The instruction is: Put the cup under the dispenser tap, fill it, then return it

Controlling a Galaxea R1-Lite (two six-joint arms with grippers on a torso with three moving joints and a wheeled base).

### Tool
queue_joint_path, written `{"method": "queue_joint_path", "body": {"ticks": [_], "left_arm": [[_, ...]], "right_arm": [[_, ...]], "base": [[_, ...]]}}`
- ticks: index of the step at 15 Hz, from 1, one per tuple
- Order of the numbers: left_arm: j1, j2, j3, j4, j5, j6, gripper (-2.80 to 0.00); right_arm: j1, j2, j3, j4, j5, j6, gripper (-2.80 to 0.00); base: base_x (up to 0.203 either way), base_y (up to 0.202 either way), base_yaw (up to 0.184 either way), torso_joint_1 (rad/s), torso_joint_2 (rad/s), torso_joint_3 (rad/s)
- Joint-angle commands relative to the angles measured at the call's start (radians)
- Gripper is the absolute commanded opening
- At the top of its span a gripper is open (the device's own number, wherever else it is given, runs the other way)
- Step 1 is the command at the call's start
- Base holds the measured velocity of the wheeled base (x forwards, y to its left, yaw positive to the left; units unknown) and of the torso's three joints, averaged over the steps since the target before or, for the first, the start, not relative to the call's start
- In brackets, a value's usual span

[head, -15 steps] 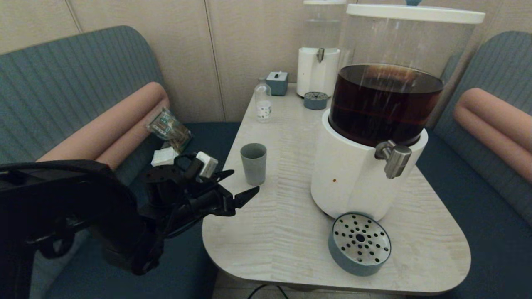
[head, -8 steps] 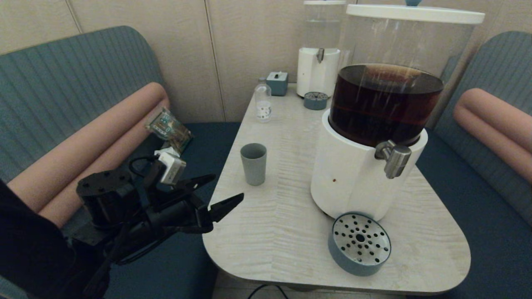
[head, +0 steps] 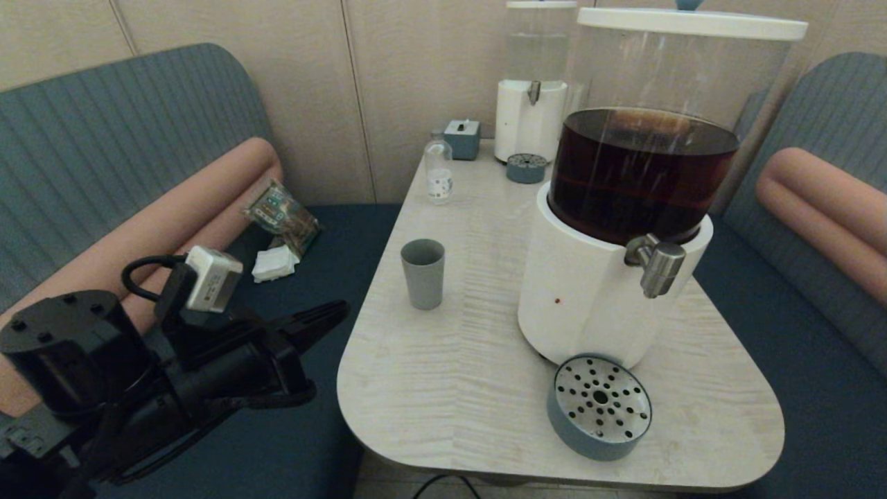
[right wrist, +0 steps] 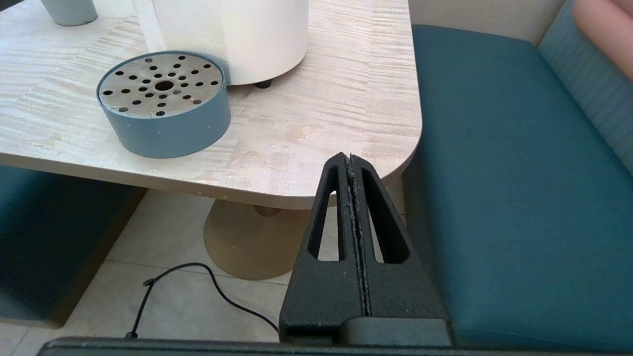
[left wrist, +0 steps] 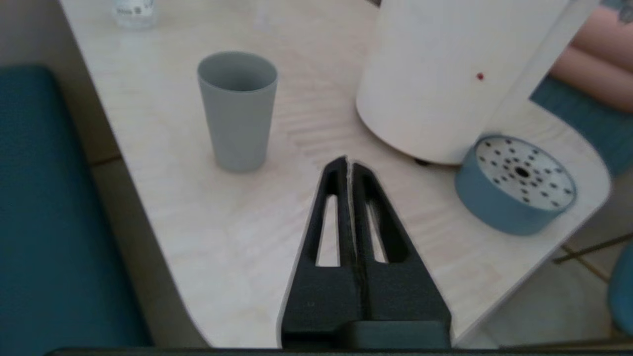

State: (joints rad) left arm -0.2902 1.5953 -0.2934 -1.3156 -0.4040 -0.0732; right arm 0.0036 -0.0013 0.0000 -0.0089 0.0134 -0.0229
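The grey-blue cup point(head: 423, 272) stands upright on the pale table point(head: 471, 388), left of the big dispenser point(head: 596, 291) that holds dark liquid. The steel dispenser tap point(head: 658, 267) juts out above a round perforated drip tray point(head: 600, 407). My left gripper point(head: 338, 310) hangs shut and empty off the table's left edge, over the bench, well short of the cup. From the left wrist, the cup point(left wrist: 239, 113) is ahead and to one side of the shut left gripper point(left wrist: 347, 165). My right gripper point(right wrist: 349, 160) is shut and empty, low by the table's near right corner.
At the table's far end stand a small clear bottle point(head: 438, 174), a blue-grey box point(head: 462, 138), a smaller clear-liquid dispenser point(head: 530, 118) and its small tray point(head: 527, 168). Snack packets point(head: 280, 215) lie on the left bench. A black cable point(right wrist: 198, 287) runs across the floor.
My left arm has drawn back from the table toward the left bench, and its fingers have gone from open to shut. The cup has not moved.
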Motion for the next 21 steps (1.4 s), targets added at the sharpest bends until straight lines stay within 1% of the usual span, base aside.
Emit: {"method": "queue_joint_path", "body": {"ticks": [1,4,5,7,8,10,12,15,16,18,21], "left_arm": [[0.005,-0.099,0.003,0.068,0.001,0.001,-2.8],[0.015,-0.245,-0.011,0.303,0.029,0.009,-2.8],[0.016,-0.287,-0.014,0.361,0.045,0.01,-2.8],[0.019,-0.37,-0.022,0.456,0.113,0.007,-2.8],[0.028,-0.407,-0.031,0.499,0.135,0.005,-2.8],[0.053,-0.488,-0.05,0.608,0.169,0.003,-2.8],[0.09,-0.595,-0.071,0.705,0.187,0.006,-2.8],[0.14,-0.791,-0.115,0.892,0.19,0.007,-2.8],[0.155,-0.86,-0.116,0.928,0.187,0.005,-2.8],[0.186,-0.988,-0.093,0.969,0.165,0.003,-2.8],[0.231,-1.148,-0.048,0.994,0.115,0.005,-2.8]], "right_arm": [[0.0,0.001,0.0,0.0,0.0,0.0,-2.8],[0.001,0.001,0.0,0.0,0.0,0.0,-2.8],[0.001,0.001,0.0,0.0,0.0,0.0,-2.8],[0.001,0.001,0.0,0.0,0.0,0.0,-2.8],[0.001,0.001,0.0,0.0,0.0,0.0,-2.8],[0.001,0.001,0.0,0.0,0.0,0.0,-2.8],[0.001,0.001,0.0,0.0,0.0,0.0,-2.8],[0.001,0.001,0.0,0.0,0.0,0.0,-2.8],[0.001,0.001,0.0,0.0,0.0,0.0,-2.8],[0.001,0.001,0.0,0.0,0.0,0.0,-2.8],[0.001,0.001,0.0,0.0,0.0,0.0,-2.8]], "base": [[0.0,0.0,0.0,0.0,0.0,0.0],[0.0,0.0,0.0,0.0,0.0,0.0],[0.0,0.0,0.0,0.0,0.0,0.0],[0.0,0.0,0.0,0.0,0.0,0.0],[0.0,0.0,0.0,0.0,0.0,0.0],[0.0,0.0,0.0,0.0,0.0,0.0],[0.0,0.0,0.0,0.0,0.0,0.0],[0.0,0.0,0.0,0.0,0.0,0.0],[0.0,0.0,0.0,0.0,0.0,0.0],[0.0,0.0,0.0,0.0,0.0,0.0],[0.0,0.0,0.0,0.0,0.0,0.0]]}}
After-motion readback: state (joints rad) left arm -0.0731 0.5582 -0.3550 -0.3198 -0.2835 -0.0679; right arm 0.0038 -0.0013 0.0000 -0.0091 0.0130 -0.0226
